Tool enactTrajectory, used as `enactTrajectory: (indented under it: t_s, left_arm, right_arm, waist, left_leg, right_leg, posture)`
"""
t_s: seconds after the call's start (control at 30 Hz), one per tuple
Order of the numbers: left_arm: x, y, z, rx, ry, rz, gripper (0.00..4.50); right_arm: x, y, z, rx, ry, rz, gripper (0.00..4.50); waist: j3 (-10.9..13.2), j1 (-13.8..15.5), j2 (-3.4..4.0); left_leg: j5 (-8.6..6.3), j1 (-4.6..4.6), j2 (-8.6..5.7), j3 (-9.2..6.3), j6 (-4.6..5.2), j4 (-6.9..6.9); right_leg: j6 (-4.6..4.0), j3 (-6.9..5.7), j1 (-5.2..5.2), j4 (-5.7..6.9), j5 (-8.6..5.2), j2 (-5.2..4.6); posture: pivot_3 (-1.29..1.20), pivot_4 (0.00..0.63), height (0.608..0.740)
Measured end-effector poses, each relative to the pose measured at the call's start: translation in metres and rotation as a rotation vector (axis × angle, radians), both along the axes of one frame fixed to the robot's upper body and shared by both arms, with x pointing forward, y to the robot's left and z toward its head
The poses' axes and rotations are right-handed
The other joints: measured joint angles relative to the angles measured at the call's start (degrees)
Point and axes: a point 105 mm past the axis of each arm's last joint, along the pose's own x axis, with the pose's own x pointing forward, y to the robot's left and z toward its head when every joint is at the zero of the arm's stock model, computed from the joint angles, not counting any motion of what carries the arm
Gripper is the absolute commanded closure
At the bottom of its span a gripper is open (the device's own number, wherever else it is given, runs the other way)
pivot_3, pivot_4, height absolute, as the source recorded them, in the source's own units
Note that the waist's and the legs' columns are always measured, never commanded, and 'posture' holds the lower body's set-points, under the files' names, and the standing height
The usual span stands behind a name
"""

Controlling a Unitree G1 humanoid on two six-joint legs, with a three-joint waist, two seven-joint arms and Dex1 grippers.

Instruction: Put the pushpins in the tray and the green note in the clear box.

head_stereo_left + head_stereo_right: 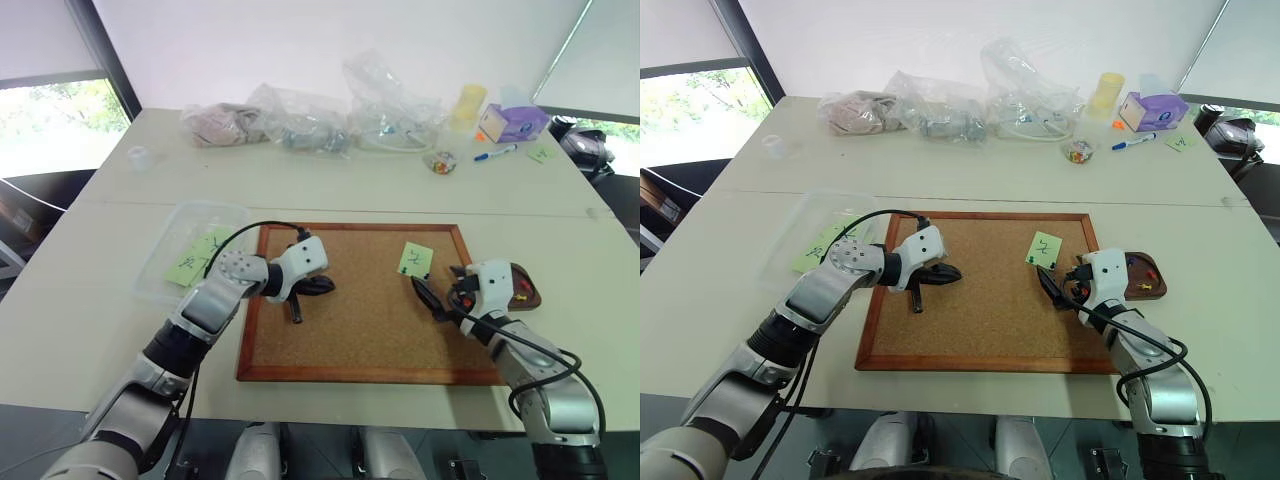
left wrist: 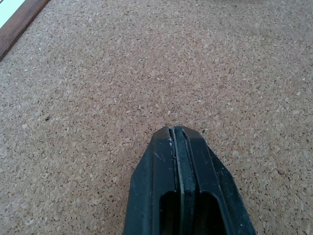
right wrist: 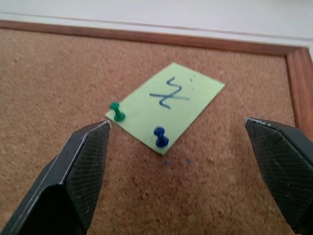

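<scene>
A: ok so nearest me, the left gripper point(image 1: 312, 292) has its fingers pressed tight together, nothing between them, sitting low over the bare cork board point(image 1: 350, 340) on its left half.

B: and the right one?

A: right gripper point(image 3: 183, 147) is spread wide, aimed straight at the green note point(image 3: 166, 105). Note lies flat on the board's far right part, pinned by a green pushpin point(image 3: 116, 111) and a blue pushpin point(image 3: 160, 136) along its near edge. Fingers are close on either side of it, not touching.

B: where's the tray?

A: tray point(image 1: 1145, 277) is just off the board's right edge, beside the right wrist, with a couple of pins in it, red and yellow I think. Clear box point(image 1: 190, 225) sits off the board's left far corner, green notes inside. Further back, crinkly bags point(image 1: 300, 125) and a purple box point(image 1: 512, 122).
</scene>
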Motion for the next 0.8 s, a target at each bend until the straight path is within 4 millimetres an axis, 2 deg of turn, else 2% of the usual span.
enactTrajectory:
  t_s: [0.1,0.3,0.73,0.8]
  left_arm:
    - [0.0,0.0,0.0,0.002,-0.001,0.0,4.5]
    - [0.0,0.0,0.0,0.003,-0.003,0.0,4.5]
    - [0.0,0.001,0.0,0.012,-0.007,-0.002,4.5]
    - [0.0,0.001,-0.001,0.03,-0.015,-0.007,4.5]
  right_arm:
    - [0.002,0.001,0.0,0.013,-0.006,-0.002,1.31]
    - [0.004,0.004,0.001,0.022,-0.021,0.009,4.46]
    - [0.003,0.004,0.002,0.055,-0.045,-0.016,4.46]
    - [0.004,0.003,0.01,0.057,-0.094,-0.03,4.46]
  waist:
    - [0.0,-0.02,0.0]
    - [0.0,-0.01,0.0]
    - [0.0,-0.01,0.01]
    - [0.0,-0.05,0.02]
  left_leg:
    - [0.0,0.0,0.0,0.0,0.0,0.0]
    - [0.0,0.0,0.0,0.0,0.0,0.0]
    - [0.0,-0.01,0.0,-0.01,0.0,0.0]
    - [0.0,-0.01,0.0,0.0,0.0,0.0]
  right_leg:
    - [0.0,0.0,0.0,0.0,0.0,0.0]
    - [0.0,0.0,0.0,0.0,0.0,0.0]
    - [0.0,0.0,-0.01,0.0,0.0,0.0]
    - [0.0,0.0,-0.01,0.0,0.0,0.0]
  posture:
    - [0.0,0.15,0.737]
    - [0.0,0.15,0.737]
    - [0.0,0.15,0.737]
    - [0.0,0.15,0.737]
